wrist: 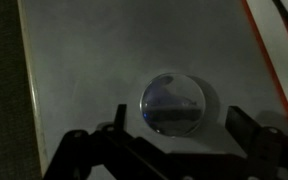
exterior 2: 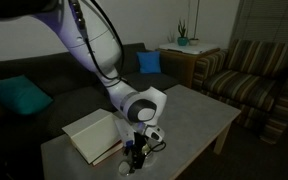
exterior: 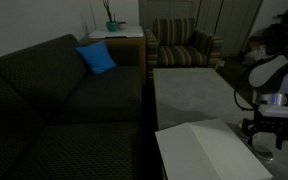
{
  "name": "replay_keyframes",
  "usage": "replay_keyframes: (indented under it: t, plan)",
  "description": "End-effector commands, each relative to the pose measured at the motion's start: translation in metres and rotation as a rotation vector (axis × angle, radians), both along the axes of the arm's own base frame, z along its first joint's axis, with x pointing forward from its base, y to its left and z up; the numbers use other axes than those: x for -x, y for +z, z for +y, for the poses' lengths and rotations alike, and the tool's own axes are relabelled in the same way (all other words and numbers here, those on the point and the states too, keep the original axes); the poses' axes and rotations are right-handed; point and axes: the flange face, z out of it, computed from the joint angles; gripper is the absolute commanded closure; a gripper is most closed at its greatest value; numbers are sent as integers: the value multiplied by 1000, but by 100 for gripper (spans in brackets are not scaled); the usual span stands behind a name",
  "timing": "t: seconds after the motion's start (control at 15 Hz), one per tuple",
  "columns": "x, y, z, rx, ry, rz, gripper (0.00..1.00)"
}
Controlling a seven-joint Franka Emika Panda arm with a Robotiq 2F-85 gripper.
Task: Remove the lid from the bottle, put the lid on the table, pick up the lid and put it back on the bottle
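Observation:
In the wrist view I look straight down on the bottle (wrist: 174, 102), a small round glassy thing with a silvery-grey sheen, standing on the mottled grey table (wrist: 84, 60). I cannot tell the lid apart from the bottle from above. My gripper (wrist: 176, 112) is open, with one dark finger on each side of the bottle and a gap to both. In both exterior views the gripper (exterior 2: 134, 150) (exterior: 264, 135) hangs low over the table's (exterior 2: 199, 115) (exterior: 184, 95) near end, and the bottle shows just below it there.
A thick white book-like thing (exterior 2: 89, 135) (exterior: 204, 155) lies on the table right beside the gripper; its red-lined edge (wrist: 274, 60) shows in the wrist view. A dark sofa (exterior: 54, 100) with a blue cushion and a striped armchair (exterior 2: 249, 70) stand around the table.

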Motion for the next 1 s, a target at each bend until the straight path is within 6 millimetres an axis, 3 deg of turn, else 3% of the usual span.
replay_keyframes:
  t: [0.0, 0.4, 0.8, 0.93]
  plan:
    - [2, 1, -4, -55, -31, 30, 0]
    - [11, 0, 1, -109, -50, 89, 0]
    - [23, -3, -9, -104, -66, 150, 0]
    - [19, 0, -10, -123, -34, 140, 0]
